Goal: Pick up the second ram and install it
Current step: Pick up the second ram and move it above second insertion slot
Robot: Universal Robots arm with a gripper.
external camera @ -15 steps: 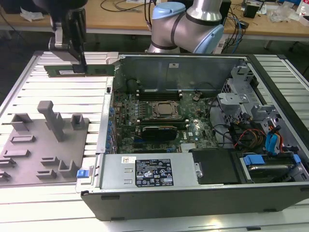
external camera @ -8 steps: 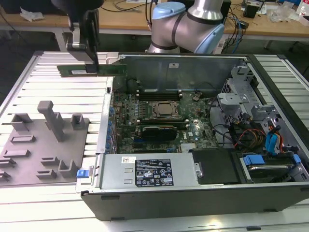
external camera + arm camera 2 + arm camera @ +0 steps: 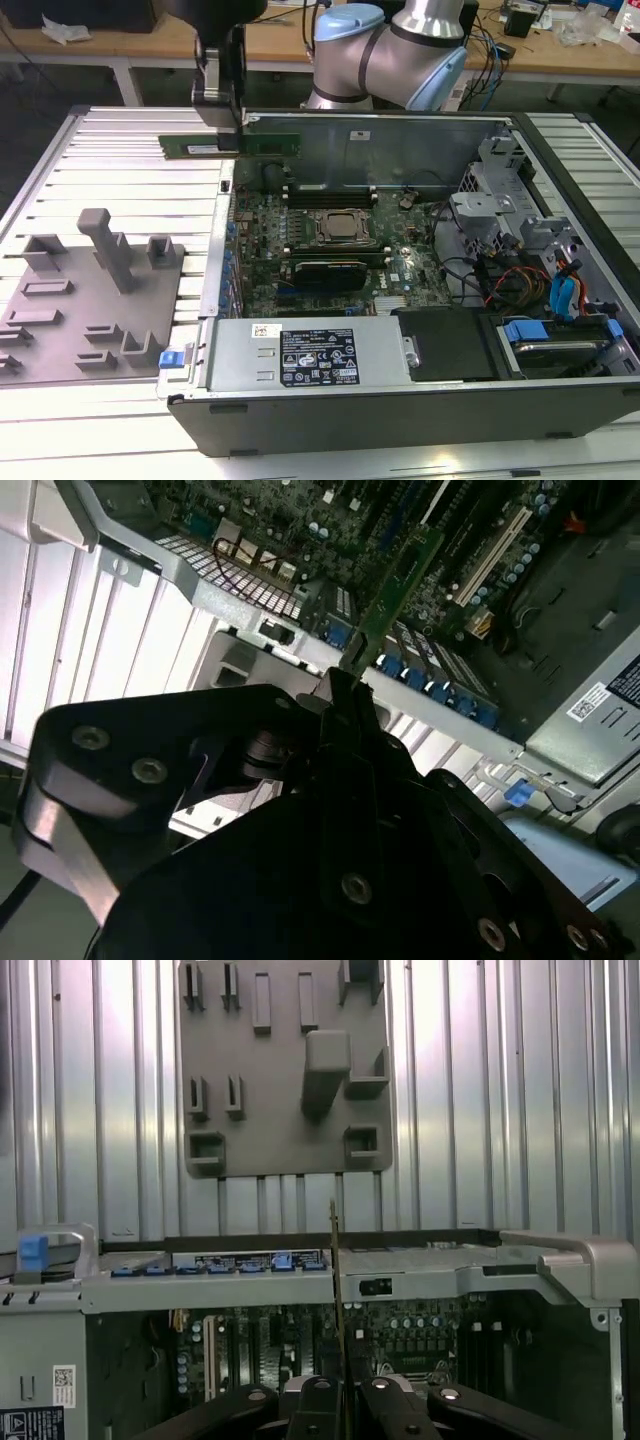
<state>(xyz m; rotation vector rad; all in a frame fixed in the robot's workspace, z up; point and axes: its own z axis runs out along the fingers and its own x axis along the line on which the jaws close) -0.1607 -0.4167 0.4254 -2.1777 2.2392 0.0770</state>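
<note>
We are gripping the second ram (image 3: 230, 146) in the tool (image 3: 232, 120), which is clamped on the stick near its middle. The green board is hanging level in the air. In the exterior view it is lying across the side wall (image 3: 214, 262) of the open computer case, and it looks to be partly over the worktop (image 3: 120, 150) and partly over the case. In the first wrist view we are looking along the stick edge-on (image 3: 395, 590) (image 3: 335, 1290), and in the second we see its green face at a slant, with the motherboard (image 3: 420, 1335) beyond it.

We are judging the risks as follows:

- **Striking the wall:** We are carrying a long stick close to a metal wall, so an end could strike the rim and twist in the pinch.
- **Tilt at the slots:** We are holding it on a narrow patch. Any tilt would reach the black memory slots (image 3: 330, 190) and bring one end down first, which would jam the stick or bend it.
- **Notch and clips:** We cannot tell from here whether the notch is facing the right way or whether the white end clips are standing open. Pressing against either fault could damage the board.
</note>
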